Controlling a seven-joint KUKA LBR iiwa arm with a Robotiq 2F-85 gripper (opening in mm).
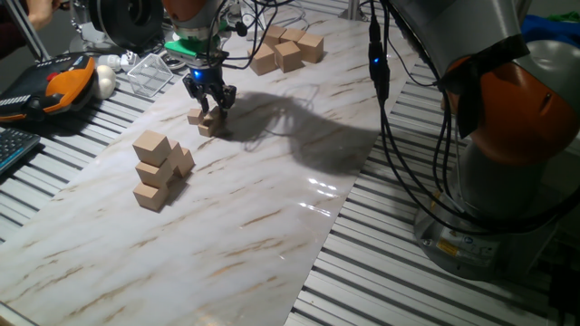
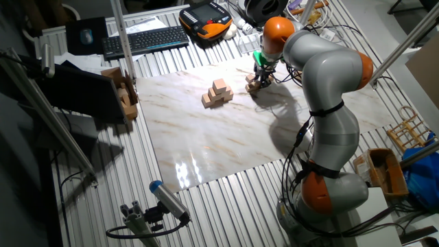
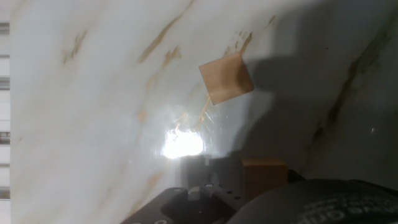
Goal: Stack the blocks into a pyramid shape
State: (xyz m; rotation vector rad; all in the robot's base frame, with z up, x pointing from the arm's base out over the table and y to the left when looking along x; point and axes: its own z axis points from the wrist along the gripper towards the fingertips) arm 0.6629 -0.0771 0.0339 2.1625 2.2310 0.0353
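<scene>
Gripper (image 1: 211,100) is hovering low over three loose small tan wooden cubes (image 1: 207,121) near the far-left part of the marble-look board (image 1: 272,226); fingers are pointing down w/ tips right at cube height; whether they're pinching a cube or just straddling one, can't tell from either fixed view. Hand view is showing one loose cube (image 3: 226,78) lying skewed on the board & a second cube (image 3: 264,177) sitting hard against the finger hardware at the bottom edge, prob. the one being picked; contact not confirmable.

Partly built pyramid (image 1: 159,170) is standing nearer & to the left, well apart from the gripper: cubes along the base, one on top, edges not lining up neatly. Larger tan cubes (image 1: 288,49) are sitting at the far edge, not part of the job.

Risks, as judgement: the three loose cubes are lying close together, so closing fingers could be nudging the neighbour or catching the target on a corner, giving a crooked hold; a crooked cube set onto the stack could be sliding off or knocking the top cube loose; the uneven base is making that more likely; approach to the stack needs to be coming from above, not sideways.
</scene>
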